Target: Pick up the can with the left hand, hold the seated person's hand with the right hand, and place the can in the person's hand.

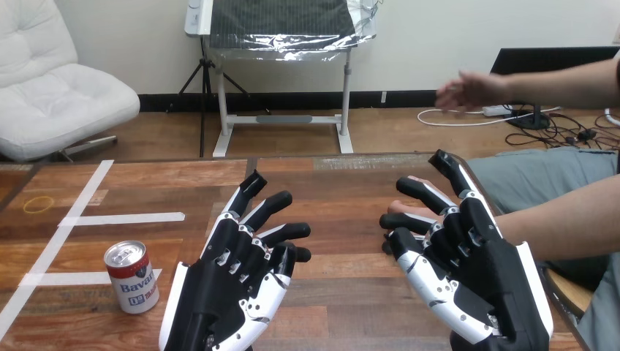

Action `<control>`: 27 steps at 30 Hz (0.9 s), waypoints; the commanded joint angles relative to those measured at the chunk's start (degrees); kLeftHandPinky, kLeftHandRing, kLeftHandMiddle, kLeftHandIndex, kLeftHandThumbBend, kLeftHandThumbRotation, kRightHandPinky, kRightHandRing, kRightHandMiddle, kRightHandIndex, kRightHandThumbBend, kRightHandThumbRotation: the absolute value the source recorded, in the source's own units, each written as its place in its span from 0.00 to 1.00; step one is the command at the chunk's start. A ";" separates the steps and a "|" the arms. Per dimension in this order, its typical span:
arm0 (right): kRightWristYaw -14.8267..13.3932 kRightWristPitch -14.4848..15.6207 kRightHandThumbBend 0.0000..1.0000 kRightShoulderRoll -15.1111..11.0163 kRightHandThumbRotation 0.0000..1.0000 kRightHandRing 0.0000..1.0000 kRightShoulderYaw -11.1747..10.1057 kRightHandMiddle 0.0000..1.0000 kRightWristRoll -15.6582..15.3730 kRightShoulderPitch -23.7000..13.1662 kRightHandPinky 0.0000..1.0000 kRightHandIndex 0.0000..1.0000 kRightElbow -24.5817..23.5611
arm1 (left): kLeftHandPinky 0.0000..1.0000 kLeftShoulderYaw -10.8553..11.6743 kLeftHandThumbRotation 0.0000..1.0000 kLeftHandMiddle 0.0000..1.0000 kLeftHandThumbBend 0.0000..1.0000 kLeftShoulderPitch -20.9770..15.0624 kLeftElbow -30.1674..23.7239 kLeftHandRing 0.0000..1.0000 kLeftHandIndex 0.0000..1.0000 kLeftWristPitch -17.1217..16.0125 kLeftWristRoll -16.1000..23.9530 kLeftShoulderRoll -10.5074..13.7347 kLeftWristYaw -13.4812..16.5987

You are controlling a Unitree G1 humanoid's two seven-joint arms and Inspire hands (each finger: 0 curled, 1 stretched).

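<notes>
Showing an early stage: the can (131,276) stands upright on the table (343,183), just beside my released left hand (234,281), ungrasped. My right hand (468,270), fingers straight, lies over the person's hand (408,210); no clasp is formed yet.

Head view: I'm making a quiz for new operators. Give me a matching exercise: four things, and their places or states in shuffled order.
1 can
2 left hand
3 right hand
4 person's raised hand

A open, over the person's lower hand
B in the air, upper right
C upright on the table, at left
D open, right of the can

Pairs: 1-C, 2-D, 3-A, 4-B
</notes>
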 commanded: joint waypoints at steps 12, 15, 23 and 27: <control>-0.39 -2.07 0.46 3.79 0.00 0.63 0.78 0.80 -3.70 -3.93 0.51 0.93 -0.56 | 0.58 -0.43 0.01 0.81 0.30 -0.89 -1.15 0.68 0.89 -3.84 3.98 -5.85 1.31; -0.49 -2.68 0.46 4.18 0.00 0.63 1.18 0.80 -3.81 -3.81 0.51 0.93 0.05 | 0.58 -0.71 0.01 0.81 0.31 -0.74 -1.18 0.67 0.89 -3.72 3.92 -5.69 1.43; -0.82 -3.76 0.45 3.96 0.00 0.64 1.71 0.81 -4.89 -3.87 0.52 0.92 1.48 | 0.57 -0.71 0.02 0.80 0.32 -0.82 -0.51 0.66 0.87 -3.99 4.12 -5.23 1.27; -0.78 -4.15 0.45 3.78 0.00 0.65 1.66 0.81 -4.98 -4.03 0.52 0.92 1.99 | 0.57 -0.37 0.01 0.79 0.30 -1.20 -0.18 0.66 0.87 -4.30 4.44 -5.04 1.19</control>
